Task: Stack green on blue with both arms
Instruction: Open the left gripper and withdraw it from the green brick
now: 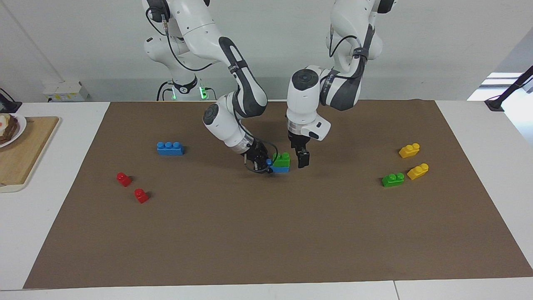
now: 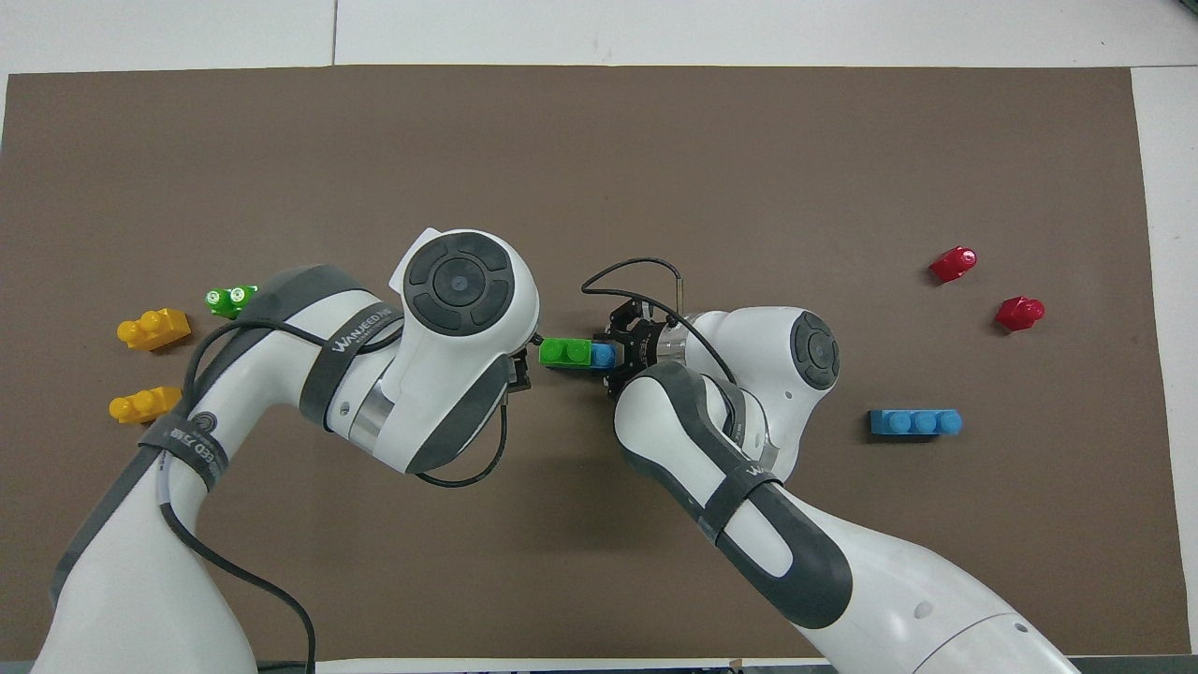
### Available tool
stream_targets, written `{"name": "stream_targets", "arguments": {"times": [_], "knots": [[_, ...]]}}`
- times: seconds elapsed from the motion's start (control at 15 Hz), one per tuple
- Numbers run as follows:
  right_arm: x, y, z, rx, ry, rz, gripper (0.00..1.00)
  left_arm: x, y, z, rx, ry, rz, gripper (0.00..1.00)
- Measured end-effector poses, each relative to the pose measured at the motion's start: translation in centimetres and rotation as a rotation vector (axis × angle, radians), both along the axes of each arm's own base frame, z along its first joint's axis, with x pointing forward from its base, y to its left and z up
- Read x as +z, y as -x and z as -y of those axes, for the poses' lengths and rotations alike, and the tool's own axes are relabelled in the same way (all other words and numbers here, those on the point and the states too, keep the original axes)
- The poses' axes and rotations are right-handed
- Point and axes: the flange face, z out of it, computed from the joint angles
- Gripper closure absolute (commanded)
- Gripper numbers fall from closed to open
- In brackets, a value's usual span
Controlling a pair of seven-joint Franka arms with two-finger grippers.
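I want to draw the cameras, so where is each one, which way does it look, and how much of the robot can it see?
Facing view: high across the table, looking at the robots; shows both arms, left gripper, right gripper.
Overhead view: high above the robots' end, looking steeply down; arms enter from the bottom.
Both show the green brick on the blue brick.
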Motion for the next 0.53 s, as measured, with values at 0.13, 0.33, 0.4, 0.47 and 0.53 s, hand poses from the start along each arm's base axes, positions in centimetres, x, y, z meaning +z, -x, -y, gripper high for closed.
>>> {"name": "stream_targets", "arguments": {"times": [0.13, 0.33, 0.4, 0.47, 0.53], "knots": [[-0.1, -0.1, 0.1, -0.008, 0.002, 0.002, 0.16, 1.4, -1.1, -2.4, -0.043, -0.005, 0.008, 0.00], [-0.4, -0.2, 0.4, -0.012, 0.004, 0.000, 0.05, 3.2, -2.8, -7.2, -0.136, -0.024, 0.004, 0.00], [-0.4, -0.3, 0.5, -0.015, 0.006, -0.001, 0.00, 3.7, -3.3, -8.9, -0.179, -0.033, -0.004, 0.00], [-0.4, -0.4, 0.7, -0.019, 0.006, 0.000, 0.00, 4.1, -3.8, -10.6, -0.230, -0.044, -0.015, 0.00], [-0.4, -0.7, 1.1, -0.026, 0.006, 0.001, 0.00, 4.5, -4.2, -12.4, -0.284, -0.053, -0.027, 0.00]]}}
